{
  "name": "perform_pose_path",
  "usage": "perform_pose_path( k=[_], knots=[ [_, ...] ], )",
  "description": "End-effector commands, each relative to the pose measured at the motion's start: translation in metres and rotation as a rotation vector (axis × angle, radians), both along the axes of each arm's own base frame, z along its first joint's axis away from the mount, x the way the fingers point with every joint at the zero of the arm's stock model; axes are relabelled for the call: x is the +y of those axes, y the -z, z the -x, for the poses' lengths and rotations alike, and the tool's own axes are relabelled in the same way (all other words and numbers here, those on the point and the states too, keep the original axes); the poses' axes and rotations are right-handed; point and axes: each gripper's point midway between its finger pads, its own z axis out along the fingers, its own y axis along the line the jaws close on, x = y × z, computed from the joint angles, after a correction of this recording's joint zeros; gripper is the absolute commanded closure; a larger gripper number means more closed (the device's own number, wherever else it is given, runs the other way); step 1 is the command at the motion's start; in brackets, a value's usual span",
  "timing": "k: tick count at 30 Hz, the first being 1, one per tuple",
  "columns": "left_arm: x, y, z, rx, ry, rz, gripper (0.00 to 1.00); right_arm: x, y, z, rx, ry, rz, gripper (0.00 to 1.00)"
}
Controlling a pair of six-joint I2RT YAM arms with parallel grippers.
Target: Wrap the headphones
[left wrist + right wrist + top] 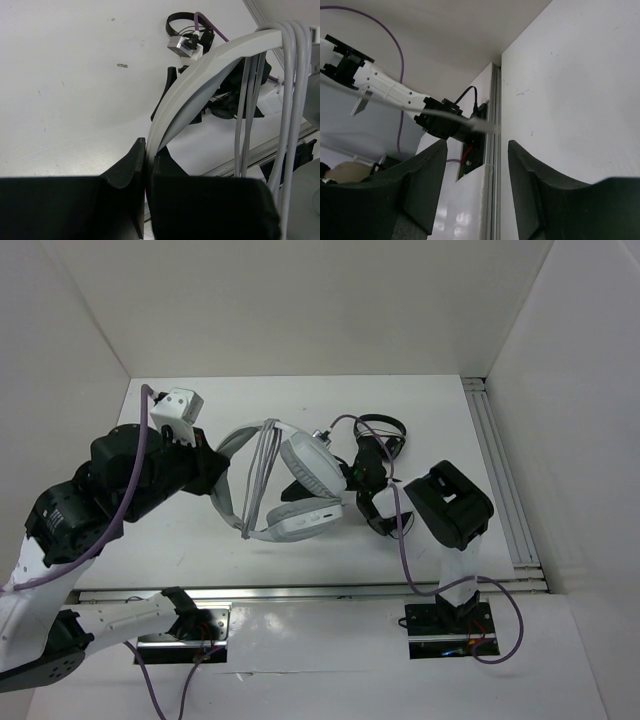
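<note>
Desk: white desk (180, 550) boxed in by plain white walls.
Headphones: the big grey headphones (305, 470) are mid-desk in the top view. The band bows toward 9 o'clock, the earcups sit on the 3 o'clock side, and the long axis runs roughly 9 to 3.
Cable: the thin grey cable (262, 470) is looped over the band in several strands.
Left end effector (146, 155): pinched tight on the headband, at the 9 o'clock side of the headphones.
Right end effector (378, 515): fingers partly open with nothing between them, just beside the earcups.
Key relation: the headphones lie at 9 o'clock from the free right end effector. I reckon that's the arm to handle any leftover cable while the left one holds.
</note>
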Motion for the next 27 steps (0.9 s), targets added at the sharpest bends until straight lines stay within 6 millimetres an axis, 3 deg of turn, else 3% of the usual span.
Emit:
perform_pose_path(
  k=[1, 2, 3, 5, 6, 7, 8, 10, 11, 12, 13, 15, 17, 21, 27],
  knots=[
    [-0.008, -0.041, 0.000, -0.102, 0.002, 0.174, 1.00, -0.008, -0.096, 0.023, -0.471, -0.038, -0.299, 0.40],
    [-0.008, -0.041, 0.000, -0.102, 0.002, 0.174, 1.00, -0.006, -0.097, 0.021, -0.478, -0.035, -0.295, 0.38],
    [-0.007, -0.040, 0.001, -0.102, 0.002, 0.174, 1.00, -0.005, -0.098, 0.020, -0.492, -0.040, -0.285, 0.22],
    [-0.004, -0.038, 0.001, -0.102, -0.005, 0.158, 1.00, 0.000, -0.087, 0.005, -0.510, 0.015, -0.220, 0.19],
    [-0.004, -0.038, 0.001, -0.102, -0.005, 0.158, 1.00, 0.001, -0.094, -0.001, -0.544, 0.049, -0.206, 0.00],
    [-0.003, -0.042, 0.002, -0.109, -0.005, 0.165, 1.00, 0.004, -0.075, -0.013, -0.478, 0.080, -0.106, 0.00],
    [0.000, -0.042, 0.002, -0.110, -0.017, 0.161, 1.00, 0.004, -0.073, -0.039, -0.578, 0.211, -0.043, 0.00],
    [0.004, -0.045, 0.003, -0.115, -0.030, 0.160, 1.00, -0.002, -0.077, -0.063, -0.645, 0.372, 0.093, 0.00],
    [0.006, -0.045, 0.001, -0.118, -0.043, 0.157, 1.00, -0.005, -0.061, -0.071, -0.633, 0.421, 0.212, 0.00],
    [0.006, -0.043, 0.002, -0.112, -0.043, 0.151, 1.00, -0.017, -0.059, -0.094, -0.684, 0.572, 0.307, 0.00],
    [0.008, -0.043, 0.001, -0.115, -0.056, 0.148, 1.00, -0.026, -0.068, -0.099, -0.707, 0.624, 0.326, 0.00],
    [0.008, -0.041, -0.002, -0.111, -0.065, 0.139, 1.00, -0.040, -0.062, -0.108, -0.704, 0.693, 0.399, 0.00],
    [0.008, -0.041, -0.002, -0.111, -0.065, 0.139, 1.00, -0.046, -0.065, -0.105, -0.731, 0.698, 0.422, 0.00],
    [0.002, -0.044, -0.005, -0.112, -0.058, 0.157, 1.00, -0.051, -0.049, -0.095, -0.728, 0.631, 0.501, 0.01],
    [-0.007, -0.041, -0.008, -0.097, -0.029, 0.156, 1.00, -0.033, -0.042, -0.071, -0.737, 0.512, 0.466, 0.01]
  ],
)
